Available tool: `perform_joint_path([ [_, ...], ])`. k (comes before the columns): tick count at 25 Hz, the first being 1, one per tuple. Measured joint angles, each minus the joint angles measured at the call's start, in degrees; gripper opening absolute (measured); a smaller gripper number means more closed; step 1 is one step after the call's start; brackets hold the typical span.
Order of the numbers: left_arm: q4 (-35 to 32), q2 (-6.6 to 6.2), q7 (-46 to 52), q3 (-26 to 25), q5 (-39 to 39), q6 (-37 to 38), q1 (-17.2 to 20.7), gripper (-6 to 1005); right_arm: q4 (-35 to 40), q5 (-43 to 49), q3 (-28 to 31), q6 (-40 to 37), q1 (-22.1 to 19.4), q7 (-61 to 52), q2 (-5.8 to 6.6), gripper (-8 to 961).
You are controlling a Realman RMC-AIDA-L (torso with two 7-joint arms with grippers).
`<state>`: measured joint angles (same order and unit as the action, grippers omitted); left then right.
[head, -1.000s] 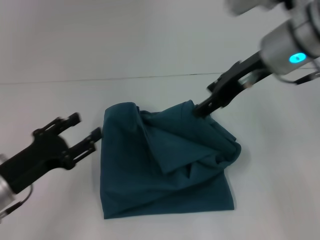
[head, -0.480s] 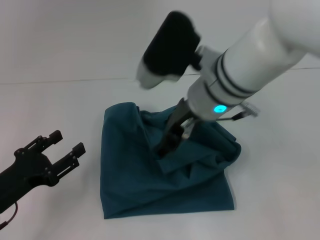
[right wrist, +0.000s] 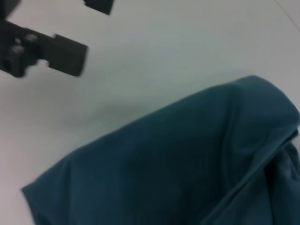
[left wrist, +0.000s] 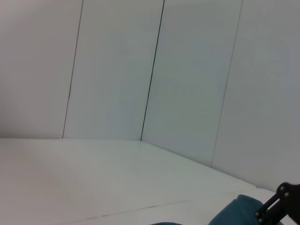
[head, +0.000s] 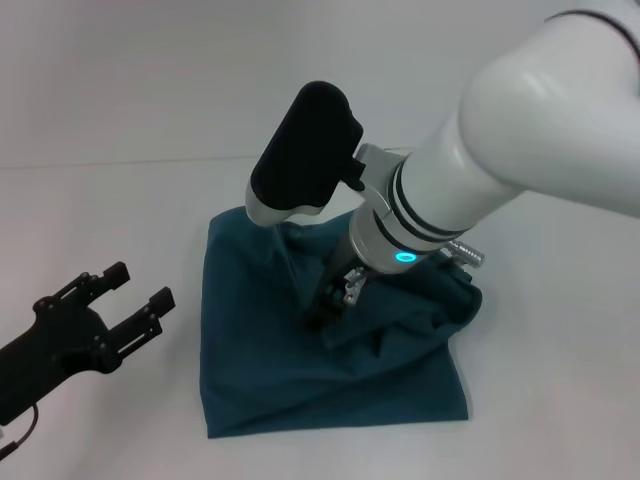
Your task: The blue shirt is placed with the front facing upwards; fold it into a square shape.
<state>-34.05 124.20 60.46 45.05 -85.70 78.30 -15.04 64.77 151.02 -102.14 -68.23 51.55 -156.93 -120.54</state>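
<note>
From the head camera I have the blue shirt lying on the white desk as a rough, lumpy square, plain teal side showing, with a loose flap folded across its middle and bunched folds along its right edge. I can find no lettering or collar on what shows.

My right arm reaches in over the cloth and blocks much of the shirt's far half. The right hand is down on the fold near the shirt's centre, but the wrist and forearm cover most of it; I cannot tell whether its fingers are apart or clamped on fabric. The right wrist camera gives me teal cloth up close, white desk and the left hand's fingers, but none of the right hand's own fingers.

The left hand hovers over bare desk just left of the shirt, not touching it, fingers apart. Its arm runs out of view at the lower left corner.
</note>
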Motion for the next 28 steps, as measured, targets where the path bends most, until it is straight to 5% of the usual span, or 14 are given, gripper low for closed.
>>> perform_joint_path([
  [8,0.0,-0.02,0.0,-0.8,0.0,0.3,-0.2,732,-4.8,7.5,1.5,5.6,0.0,-5.7,0.28,831],
  [19,0.0,-0.06,1.0,-0.5,0.0,0.5,-1.0,732,-8.6,14.7,15.9,9.7,-0.4,-5.5,0.9,827],
  [28,-0.4,-0.1,1.5,-0.6,0.0,1.7,-1.3,732,-0.7,13.5,21.9,7.6,-4.0,-5.2,0.83,825],
])
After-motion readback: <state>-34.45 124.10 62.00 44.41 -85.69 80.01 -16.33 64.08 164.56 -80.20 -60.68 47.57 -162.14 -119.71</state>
